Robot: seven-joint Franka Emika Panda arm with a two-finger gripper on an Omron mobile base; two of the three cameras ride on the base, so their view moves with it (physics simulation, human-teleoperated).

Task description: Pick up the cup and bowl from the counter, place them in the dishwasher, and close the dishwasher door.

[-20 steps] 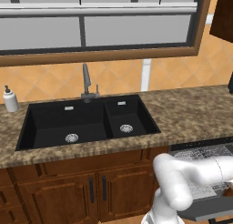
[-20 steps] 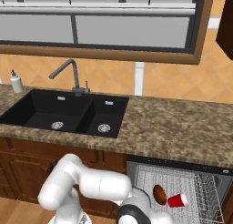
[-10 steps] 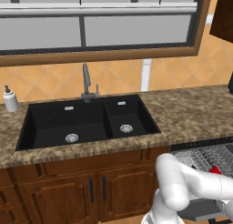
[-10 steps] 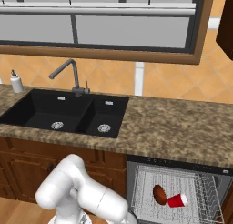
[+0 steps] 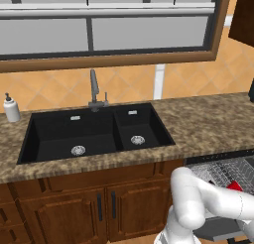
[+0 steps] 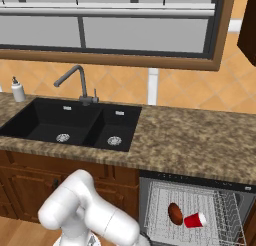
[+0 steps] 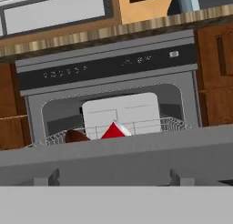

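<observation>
While the cup [image 6: 195,220] and bowl [image 6: 175,213] are lying racked, the door [image 7: 113,157] is standing open (pincer state: cannot tell).

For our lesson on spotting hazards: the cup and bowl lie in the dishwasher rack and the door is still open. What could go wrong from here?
1. The cup lies on its side beside the bowl; a hard push on the dishwasher door may roll it.
2. The rack looks pulled out, so the door could jam against it.
3. The arm reaches low, with the pincer unseen; contact with the door is hard to judge.
</observation>
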